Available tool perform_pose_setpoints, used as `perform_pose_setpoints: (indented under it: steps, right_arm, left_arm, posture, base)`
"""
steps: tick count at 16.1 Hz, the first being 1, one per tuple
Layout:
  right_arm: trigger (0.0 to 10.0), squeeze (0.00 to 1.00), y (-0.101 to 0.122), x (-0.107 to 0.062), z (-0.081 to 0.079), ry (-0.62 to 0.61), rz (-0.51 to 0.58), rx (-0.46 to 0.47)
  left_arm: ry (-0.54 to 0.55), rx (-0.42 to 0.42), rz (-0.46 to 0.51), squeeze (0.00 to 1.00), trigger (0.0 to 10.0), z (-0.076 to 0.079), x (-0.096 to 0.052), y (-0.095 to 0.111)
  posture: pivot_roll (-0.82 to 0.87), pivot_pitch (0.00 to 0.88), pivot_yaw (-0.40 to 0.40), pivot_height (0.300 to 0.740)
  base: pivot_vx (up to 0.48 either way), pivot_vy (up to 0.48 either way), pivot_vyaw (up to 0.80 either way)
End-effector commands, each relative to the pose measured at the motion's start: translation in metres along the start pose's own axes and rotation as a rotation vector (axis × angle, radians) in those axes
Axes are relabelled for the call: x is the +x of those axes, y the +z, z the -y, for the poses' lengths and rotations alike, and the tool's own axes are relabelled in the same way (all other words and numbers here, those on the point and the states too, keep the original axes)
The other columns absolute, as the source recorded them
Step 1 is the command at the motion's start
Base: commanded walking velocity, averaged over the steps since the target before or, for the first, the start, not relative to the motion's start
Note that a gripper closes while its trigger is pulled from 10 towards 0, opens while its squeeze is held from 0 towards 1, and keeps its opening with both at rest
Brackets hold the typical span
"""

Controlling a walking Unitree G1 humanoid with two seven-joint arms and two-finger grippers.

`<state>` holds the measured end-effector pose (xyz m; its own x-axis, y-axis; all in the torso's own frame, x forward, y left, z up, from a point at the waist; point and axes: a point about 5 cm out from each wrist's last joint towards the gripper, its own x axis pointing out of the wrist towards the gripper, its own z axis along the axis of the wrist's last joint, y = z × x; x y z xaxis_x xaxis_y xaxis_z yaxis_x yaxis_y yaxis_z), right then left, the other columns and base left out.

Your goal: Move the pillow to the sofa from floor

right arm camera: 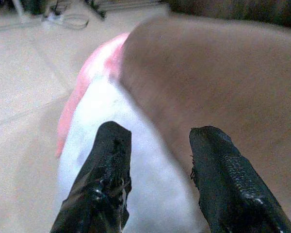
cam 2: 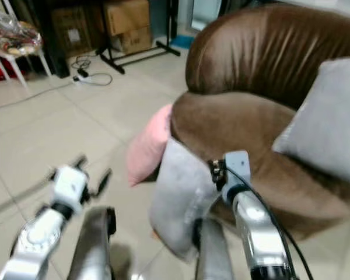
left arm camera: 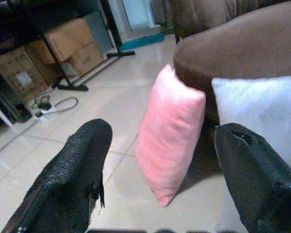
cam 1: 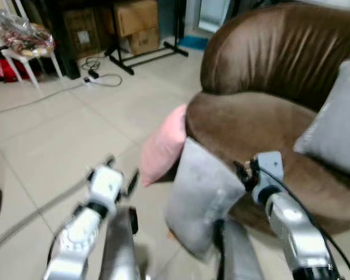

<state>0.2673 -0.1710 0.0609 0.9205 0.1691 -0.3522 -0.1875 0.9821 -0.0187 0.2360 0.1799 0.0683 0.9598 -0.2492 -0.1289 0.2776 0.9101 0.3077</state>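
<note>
A pink pillow (cam 1: 163, 143) stands on its edge on the tiled floor and leans against the front of the brown sofa (cam 1: 262, 122). Beside it a grey pillow (cam 1: 201, 195) also leans on the sofa's front. My left gripper (cam 1: 119, 174) is open low over the floor, short of the pink pillow (left arm camera: 172, 131), which sits between its fingers (left arm camera: 72, 170) in the left wrist view. My right gripper (cam 1: 243, 172) is open at the grey pillow's top edge (right arm camera: 111, 111), by the sofa seat. Nothing is held.
A second grey pillow (cam 1: 338, 122) rests on the sofa seat at right. Cardboard boxes (cam 1: 137, 23), a black stand (cam 1: 146, 55), a power strip with cable (cam 1: 96, 76) and a white table (cam 1: 23, 52) line the far side. Open tiles (cam 1: 58, 134) lie to the left.
</note>
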Motion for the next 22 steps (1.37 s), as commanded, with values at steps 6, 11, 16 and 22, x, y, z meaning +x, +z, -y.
perform_pose_setpoints:
  steps: [6,11,16,22]
  right_arm:
    - [10.0,1.00,-0.011,0.022,-0.011,0.117,-0.044,-0.028]
    - [10.0,0.80,-0.010,0.045,-0.024,0.119,-0.087,-0.033]
    - [10.0,0.00,-0.012,0.061,-0.037,0.098,-0.130,-0.085]
    - [0.0,0.00,-0.013,0.068,-0.031,-0.020,-0.166,-0.206]
  left_arm:
    - [-0.073,0.007,-0.005,0.00,10.0,0.000,0.000,-0.001]
    - [-0.280,-0.053,0.012,0.00,10.0,0.014,-0.001,0.002]
    - [-0.408,-0.070,-0.004,0.00,10.0,0.020,-0.001,0.001]
    - [-0.444,-0.075,-0.004,0.00,10.0,0.020,0.001,0.003]
  posture:
    - [0.03,0.077,-0.067,0.467]
    - [0.04,0.118,-0.066,0.467]
    - [0.05,0.123,-0.062,0.467]
    - [0.05,0.124,-0.062,0.467]
  base:
    - [0.000,0.000,0.00]
    - [0.000,0.000,0.00]
    - [0.000,0.000,0.00]
    - [0.000,0.000,0.00]
